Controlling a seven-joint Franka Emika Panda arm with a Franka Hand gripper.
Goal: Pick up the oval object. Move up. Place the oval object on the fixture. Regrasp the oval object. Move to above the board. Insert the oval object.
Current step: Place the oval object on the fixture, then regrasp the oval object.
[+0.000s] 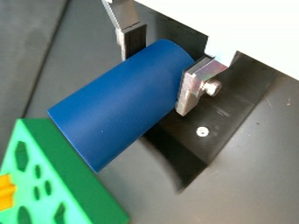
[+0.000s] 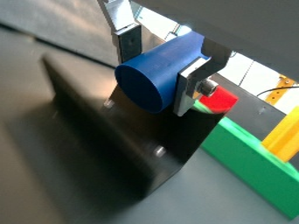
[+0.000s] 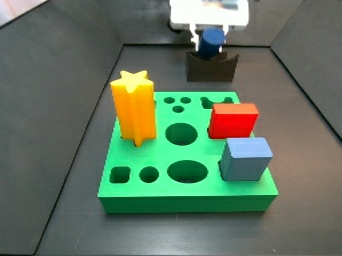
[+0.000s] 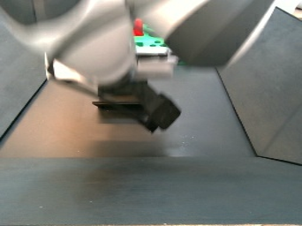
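Observation:
My gripper [image 1: 162, 66] is shut on the oval object [image 1: 111, 109], a deep blue smooth peg lying crosswise between the silver fingers [image 1: 194, 86]. Both wrist views show it, its flat oval end [image 2: 143, 89] sticking out past the pads. The dark fixture [image 1: 222, 131] is right behind and under the peg. In a side view the gripper [image 3: 210, 38] holds the peg [image 3: 211, 42] just over the fixture's [image 3: 211, 68] notch at the far end of the floor; I cannot tell if they touch. The green board [image 3: 154, 180] lies nearer the front.
On the board stand a yellow star post [image 3: 131, 105], a red block [image 3: 233, 120] and a grey-blue cube [image 3: 246, 158]. Dark walls enclose the floor. In a side view the blurred arm [image 4: 106, 44] hides most of the scene above the fixture [image 4: 147, 108].

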